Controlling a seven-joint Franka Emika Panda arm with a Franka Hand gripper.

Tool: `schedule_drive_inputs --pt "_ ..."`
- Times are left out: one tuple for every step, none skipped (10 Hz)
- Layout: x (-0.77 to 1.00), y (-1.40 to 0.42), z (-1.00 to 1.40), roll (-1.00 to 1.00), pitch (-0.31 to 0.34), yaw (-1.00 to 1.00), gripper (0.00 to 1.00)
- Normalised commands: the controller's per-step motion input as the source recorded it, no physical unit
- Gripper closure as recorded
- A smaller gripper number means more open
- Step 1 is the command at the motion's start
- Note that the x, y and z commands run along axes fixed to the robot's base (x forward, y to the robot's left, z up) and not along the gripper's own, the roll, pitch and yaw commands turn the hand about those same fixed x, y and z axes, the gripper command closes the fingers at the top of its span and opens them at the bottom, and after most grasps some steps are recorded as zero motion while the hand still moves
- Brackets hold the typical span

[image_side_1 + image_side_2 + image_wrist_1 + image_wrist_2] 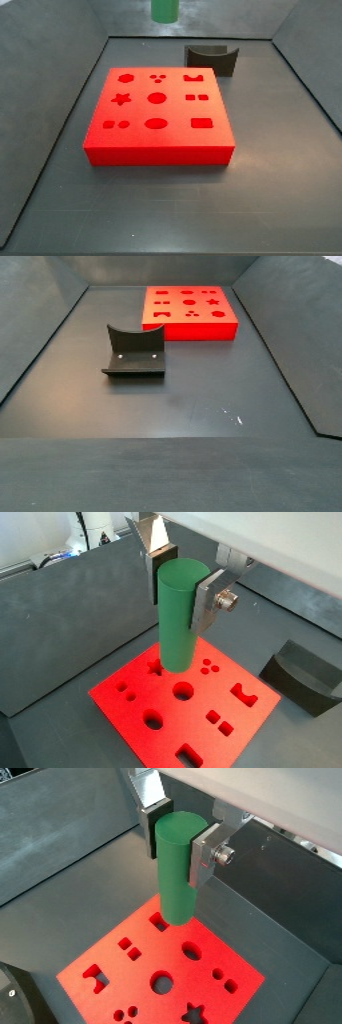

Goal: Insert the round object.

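Note:
My gripper (181, 597) is shut on the round object, a smooth green cylinder peg (177, 632), near its upper end. The peg hangs upright, well above the red block (167, 737). Both wrist views show this; in a wrist view the gripper (181, 853) holds the peg (175, 888) over the red block (167, 943). In a side view only the peg's lower end (163, 10) shows, high above the far side of the red block (174, 140). The block's top has several shaped holes, among them round ones (156, 98). The gripper is out of both side views.
A dark grey curved block (211, 58) stands on the floor beside the red block; it also shows in a wrist view (305, 672) and a side view (134, 351). The red block (194, 331) sits at the far end there. Dark sloping walls ring the floor.

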Motion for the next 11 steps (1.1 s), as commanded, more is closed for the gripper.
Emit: schedule_drive_inputs --pt "0.35 0.12 -0.20 -0.25 -0.016 -0.45 1.00" --pt "0.38 0.17 -0.31 -0.36 -0.091 -0.58 1.00" --pt "0.34 0.09 -0.39 -0.30 -0.119 -0.72 1.00" --pt "0.22 0.04 -0.48 -0.22 -0.127 -0.81 1.00" --pt "0.14 0.04 -0.61 -0.06 -0.046 -1.00 1.00" --pt "0.13 0.04 -0.53 0.00 -0.013 -1.00 1.00" --pt "0.11 0.05 -0.54 0.00 0.000 -1.00 1.00" --pt "-0.18 0.50 -0.58 0.03 -0.081 -0.53 1.00" --pt "-0.25 0.54 -0.55 0.11 -0.077 -0.42 1.00" --pt "-0.26 0.55 -0.50 0.17 -0.064 -0.35 1.00" --pt "-0.05 0.33 -0.17 0.03 0.000 -0.09 1.00"
